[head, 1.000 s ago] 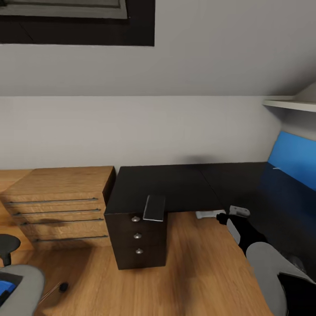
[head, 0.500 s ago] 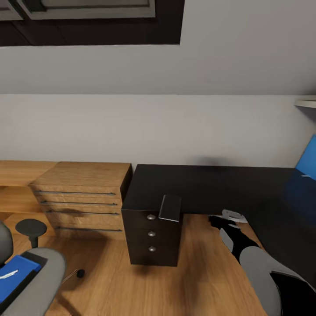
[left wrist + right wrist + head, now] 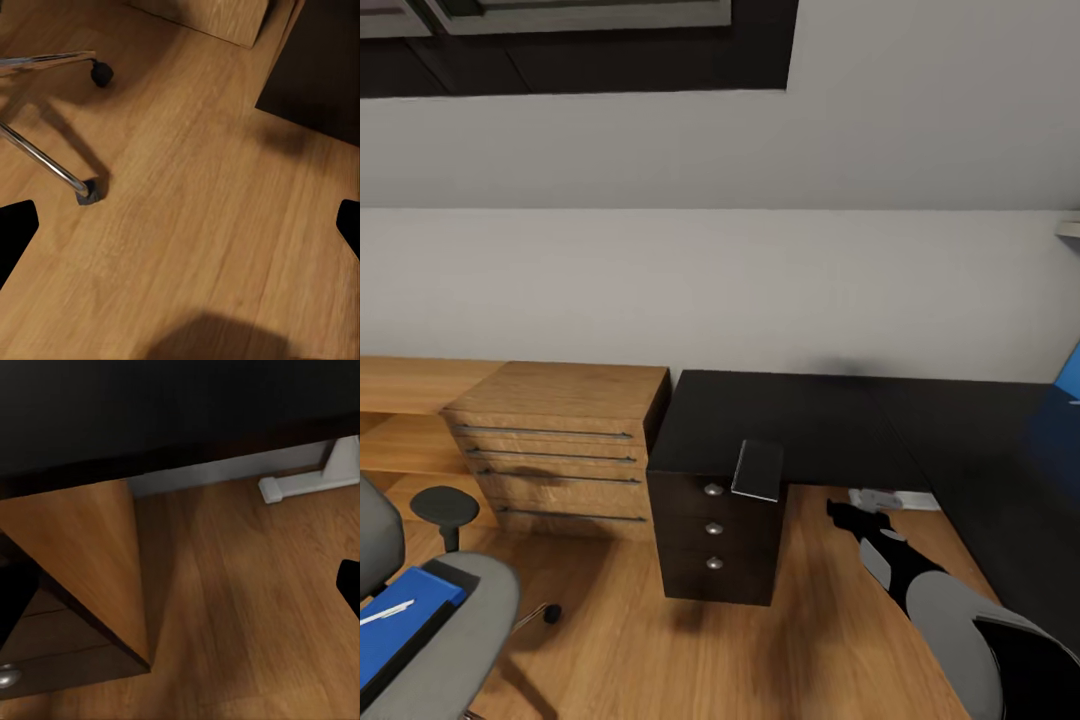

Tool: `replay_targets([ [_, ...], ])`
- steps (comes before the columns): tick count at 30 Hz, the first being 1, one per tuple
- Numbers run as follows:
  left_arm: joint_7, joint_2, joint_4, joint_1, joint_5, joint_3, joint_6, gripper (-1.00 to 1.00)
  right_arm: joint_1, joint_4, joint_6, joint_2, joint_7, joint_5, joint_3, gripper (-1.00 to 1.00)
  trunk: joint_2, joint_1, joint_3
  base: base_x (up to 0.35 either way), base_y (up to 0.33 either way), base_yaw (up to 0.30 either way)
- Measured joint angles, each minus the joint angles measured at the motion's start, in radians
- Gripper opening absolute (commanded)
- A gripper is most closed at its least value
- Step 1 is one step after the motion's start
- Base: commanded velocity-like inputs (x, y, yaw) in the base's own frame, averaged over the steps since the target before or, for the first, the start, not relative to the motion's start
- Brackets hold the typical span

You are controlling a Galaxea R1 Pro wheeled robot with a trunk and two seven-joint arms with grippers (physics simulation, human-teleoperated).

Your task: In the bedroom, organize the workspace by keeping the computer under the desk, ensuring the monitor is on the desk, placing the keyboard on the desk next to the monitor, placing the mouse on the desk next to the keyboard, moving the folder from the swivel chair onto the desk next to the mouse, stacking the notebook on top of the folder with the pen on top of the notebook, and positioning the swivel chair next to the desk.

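Observation:
The desk [image 3: 820,420] has a bare black top, with its black drawers [image 3: 712,527] below the near corner. A thin grey rectangle [image 3: 758,470], perhaps the notebook, overhangs the desk edge above the drawers. At the lower left stands the swivel chair [image 3: 465,615], grey with a black armrest. The blue folder [image 3: 400,622] lies on its seat, and the white pen [image 3: 385,612] rests on the folder. My right gripper [image 3: 850,517] [image 3: 180,600] hovers open over the floor in front of the desk. My left gripper [image 3: 180,232] is open above the floor, close to the chair's chrome base [image 3: 45,161].
A light wooden drawer unit [image 3: 560,445] stands left of the desk against the wall. The desk's white pedestal foot [image 3: 885,498] [image 3: 300,484] sits on the wooden floor. The blue back panel [image 3: 1070,375] shows at the far right. Chair casters [image 3: 101,73] are near my left arm.
The view has swung to the left, so the desk and drawers sit further right in the picture. The swivel chair with the folder and pen has come further into view.

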Motion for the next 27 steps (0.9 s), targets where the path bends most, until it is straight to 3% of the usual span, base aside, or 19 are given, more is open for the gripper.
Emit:
replay_targets([
  [7, -0.001, -0.010, -0.100, 0.001, 0.000, 0.003, 0.160, 1.00, 0.001, 0.018, -0.025, -0.003, 0.038, -0.002, 0.000, 1.00, 0.000, 0.000, 0.000, 0.000, 0.000, 0.000],
  [19, -0.006, -0.010, -0.115, 0.001, 0.000, 0.002, 0.195, 1.00, 0.009, 0.037, -0.032, -0.006, 0.065, -0.007, 0.000, 1.00, 0.000, 0.000, 0.000, 0.000, 0.000, 0.000],
  [24, -0.006, -0.010, -0.111, 0.001, 0.000, 0.003, 0.195, 1.00, 0.010, 0.040, -0.018, -0.006, 0.175, -0.011, -0.020, 1.00, 0.000, 0.000, 0.000, 0.000, 0.000, 0.000],
  [27, -0.006, -0.009, -0.106, 0.001, 0.001, 0.003, 0.196, 1.00, 0.010, 0.037, 0.019, -0.006, 0.255, -0.038, -0.074, 1.00, 0.000, 0.000, 0.000, 0.000, 0.000, 0.000],
])
